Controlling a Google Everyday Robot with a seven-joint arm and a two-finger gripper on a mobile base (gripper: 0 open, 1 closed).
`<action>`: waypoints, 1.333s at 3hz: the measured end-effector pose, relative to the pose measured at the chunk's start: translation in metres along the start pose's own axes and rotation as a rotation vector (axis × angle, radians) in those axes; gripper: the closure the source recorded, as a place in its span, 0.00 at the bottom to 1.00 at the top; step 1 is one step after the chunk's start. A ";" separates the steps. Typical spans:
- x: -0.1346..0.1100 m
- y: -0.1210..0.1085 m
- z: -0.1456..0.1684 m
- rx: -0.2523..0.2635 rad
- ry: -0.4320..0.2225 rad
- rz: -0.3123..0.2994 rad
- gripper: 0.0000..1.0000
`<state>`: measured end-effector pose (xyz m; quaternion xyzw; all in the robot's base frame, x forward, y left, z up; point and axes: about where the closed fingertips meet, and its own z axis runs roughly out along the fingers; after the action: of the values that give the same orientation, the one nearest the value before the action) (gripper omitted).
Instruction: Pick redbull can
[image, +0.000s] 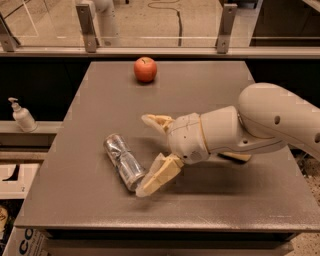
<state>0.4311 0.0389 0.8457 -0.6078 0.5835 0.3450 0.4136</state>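
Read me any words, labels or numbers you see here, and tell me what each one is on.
"CO", cut off by the frame, on the box at lower left.
The redbull can: markings too blurred to read.
The gripper, open beside the can: no text.

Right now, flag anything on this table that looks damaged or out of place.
The redbull can lies on its side on the table, front left, its silver wall crumpled and dented. The tool hangs open just beside it, one finger by the can's near end. The apple at the far edge looks fine.
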 end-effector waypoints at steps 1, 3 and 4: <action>0.000 0.000 0.001 0.000 0.000 0.000 0.00; -0.001 0.009 0.007 -0.009 -0.016 0.007 0.00; 0.003 0.017 0.014 0.011 -0.043 0.018 0.00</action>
<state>0.4158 0.0504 0.8355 -0.5926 0.5818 0.3584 0.4264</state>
